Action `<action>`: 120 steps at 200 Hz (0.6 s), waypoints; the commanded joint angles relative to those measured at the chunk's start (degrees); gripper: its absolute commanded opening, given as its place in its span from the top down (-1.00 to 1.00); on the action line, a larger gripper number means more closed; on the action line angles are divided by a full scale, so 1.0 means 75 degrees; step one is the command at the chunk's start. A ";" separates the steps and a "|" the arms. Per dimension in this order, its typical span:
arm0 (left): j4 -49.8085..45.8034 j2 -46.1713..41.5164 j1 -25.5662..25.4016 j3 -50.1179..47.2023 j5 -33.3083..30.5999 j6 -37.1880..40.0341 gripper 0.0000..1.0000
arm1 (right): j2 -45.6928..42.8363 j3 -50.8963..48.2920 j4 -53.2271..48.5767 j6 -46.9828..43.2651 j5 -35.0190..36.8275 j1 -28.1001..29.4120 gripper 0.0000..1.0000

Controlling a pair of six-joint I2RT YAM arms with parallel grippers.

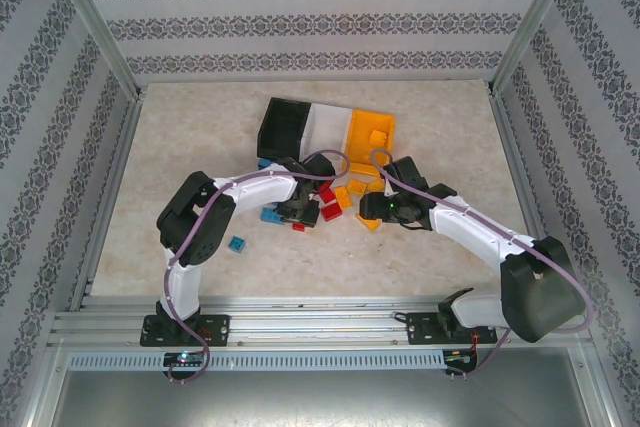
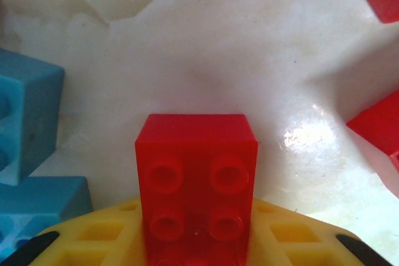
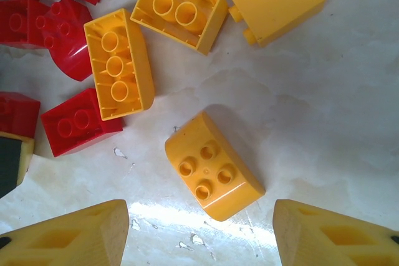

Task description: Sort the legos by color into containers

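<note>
My left gripper (image 2: 196, 238) is shut on a red lego (image 2: 196, 172), whose studs face the camera between the yellow fingers (image 2: 93, 241). It sits low over the pile (image 1: 300, 209). My right gripper (image 3: 199, 219) stands open just short of an orange rounded lego (image 3: 212, 166) lying studs up on the table, not touching it. In the top view this gripper (image 1: 375, 209) is beside the orange legos (image 1: 343, 197). The containers stand in a row behind: black (image 1: 285, 127), white (image 1: 328, 127), orange (image 1: 370, 132).
Blue legos (image 2: 28, 123) lie left of the held brick, more red ones (image 2: 377, 129) to its right. Orange legos (image 3: 118, 63) and red legos (image 3: 78, 123) crowd the right gripper's far left. A lone blue lego (image 1: 237, 244) lies nearer the arm bases. Patterned walls enclose the table.
</note>
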 commanded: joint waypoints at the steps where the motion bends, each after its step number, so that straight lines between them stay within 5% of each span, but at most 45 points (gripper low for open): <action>1: -0.0154 -0.0023 -0.0054 -0.0130 -0.0216 0.0225 0.28 | -0.0004 0.0003 0.0083 0.0030 -0.0141 -0.0060 -0.26; 66: -0.0479 -0.1178 0.0307 0.0565 -0.0175 0.0735 0.30 | -0.0281 0.0068 -0.0130 0.0089 -0.0095 -0.0051 -0.26; 120: -0.1628 0.0537 0.1101 0.4257 -0.0366 0.1956 0.28 | -0.0629 -0.0252 -0.0082 0.0537 0.0014 0.0355 -0.25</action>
